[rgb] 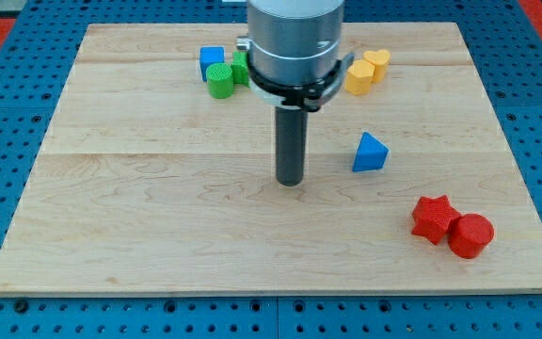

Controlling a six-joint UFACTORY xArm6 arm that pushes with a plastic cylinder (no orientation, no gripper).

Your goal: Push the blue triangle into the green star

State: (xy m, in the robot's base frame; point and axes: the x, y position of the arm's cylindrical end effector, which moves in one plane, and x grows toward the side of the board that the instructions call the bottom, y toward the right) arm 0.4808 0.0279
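The blue triangle (370,152) lies on the wooden board right of centre. A green block (241,66), partly hidden behind the arm, sits at the view's top, next to a green cylinder (220,82) and a blue cube (212,60); its star shape cannot be made out. My tip (291,181) rests on the board near the centre, to the view's left of the blue triangle and a little lower, with a clear gap between them. The green block is well above the tip.
Two yellow blocks (366,72) sit at the top right of the arm. A red star (434,217) and a red cylinder (470,234) lie touching at the lower right. The board's edge (271,294) borders blue pegboard.
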